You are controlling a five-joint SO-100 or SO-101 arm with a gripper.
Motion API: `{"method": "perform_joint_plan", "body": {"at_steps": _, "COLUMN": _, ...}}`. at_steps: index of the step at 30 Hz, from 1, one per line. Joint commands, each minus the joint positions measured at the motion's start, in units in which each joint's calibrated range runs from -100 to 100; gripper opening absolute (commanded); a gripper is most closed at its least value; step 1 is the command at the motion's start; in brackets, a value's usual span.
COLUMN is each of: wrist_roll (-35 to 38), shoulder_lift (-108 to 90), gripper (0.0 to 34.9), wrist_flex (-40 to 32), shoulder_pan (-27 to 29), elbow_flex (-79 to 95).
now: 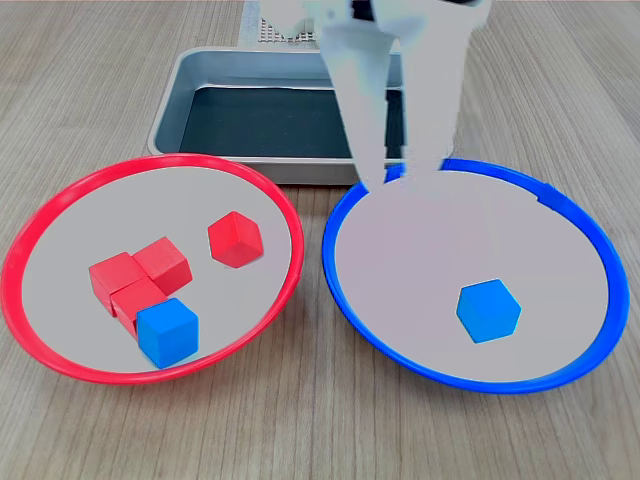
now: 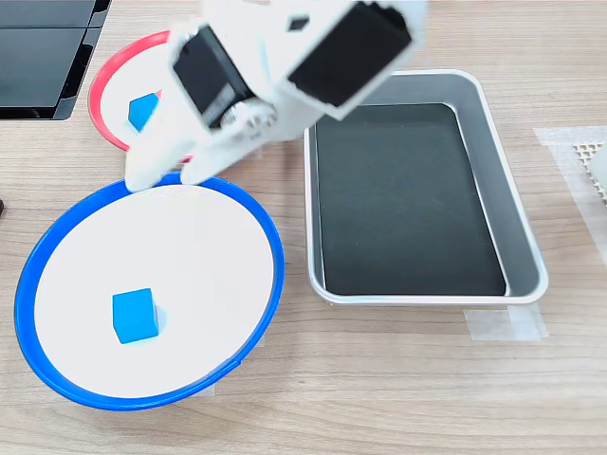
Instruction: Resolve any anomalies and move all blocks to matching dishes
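In the first exterior view the red-rimmed dish (image 1: pixel 100 178) on the left holds four red blocks, three clustered (image 1: pixel 163 263) and one apart (image 1: pixel 237 239). A blue block (image 1: pixel 167 332) lies against the cluster. The blue-rimmed dish (image 1: pixel 480 385) on the right holds one blue block (image 1: pixel 489 310). My white gripper (image 1: pixel 398 180) hangs open and empty over the blue dish's far rim. In the second exterior view the gripper (image 2: pixel 163 178) sits between the blue dish (image 2: pixel 275 256) with its blue block (image 2: pixel 135 315) and the red dish (image 2: pixel 95 104). There the arm hides the red blocks, and only a blue block (image 2: pixel 142 110) shows.
A rectangular grey metal tray (image 1: pixel 165 115) with a dark bottom stands behind the dishes; the second exterior view shows the tray (image 2: pixel 526 237) on its right. A white mesh object (image 2: pixel 593 156) lies beyond it. A black object (image 2: pixel 38 57) sits in the second exterior view's top left corner.
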Motion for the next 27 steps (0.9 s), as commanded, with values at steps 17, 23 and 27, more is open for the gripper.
{"method": "perform_joint_plan", "body": {"at_steps": 17, "wrist_roll": -24.2, "shoulder_lift": 26.8, "gripper": 17.1, "wrist_flex": 15.9, "shoulder_pan": 17.9, "elbow_flex": -40.5}}
{"method": "perform_joint_plan", "body": {"at_steps": 23, "wrist_roll": -26.7, "shoulder_lift": 29.6, "gripper": 18.9, "wrist_flex": 15.9, "shoulder_pan": 17.1, "elbow_flex": -41.7}}
{"method": "perform_joint_plan", "body": {"at_steps": 27, "wrist_roll": -28.3, "shoulder_lift": 31.5, "gripper": 19.2, "wrist_flex": 16.3, "shoulder_pan": 17.1, "elbow_flex": -42.8}}
